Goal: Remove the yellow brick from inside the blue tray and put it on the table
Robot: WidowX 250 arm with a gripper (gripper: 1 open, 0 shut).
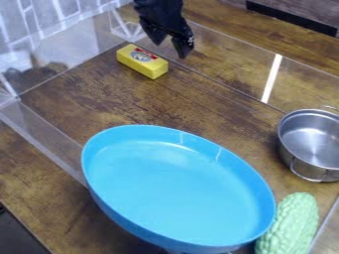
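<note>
Brick's outside the tray, down on the wood — I'm still closing in on it.

The small bright yellow rectangular brick [142,61] lies flat on the dark brown wood-grain table [199,104], well apart from the big round light-blue plastic tray [113,149], which sits empty. My black gripper [176,41] hangs just beside the brick's far end, jaws spread, pinching nothing. Grasping the brick is still left to do. My arm is cut off at the top edge, and I can't tell whether my fingertips touch the brick.

The dark brown wood-grain bench [159,104] carries a small yellow rectangular brick [142,61], a large round light-blue plastic tray [179,186], a small steel bowl [312,144] and a bumpy pale-green vegetable-shaped object [291,226].
</note>
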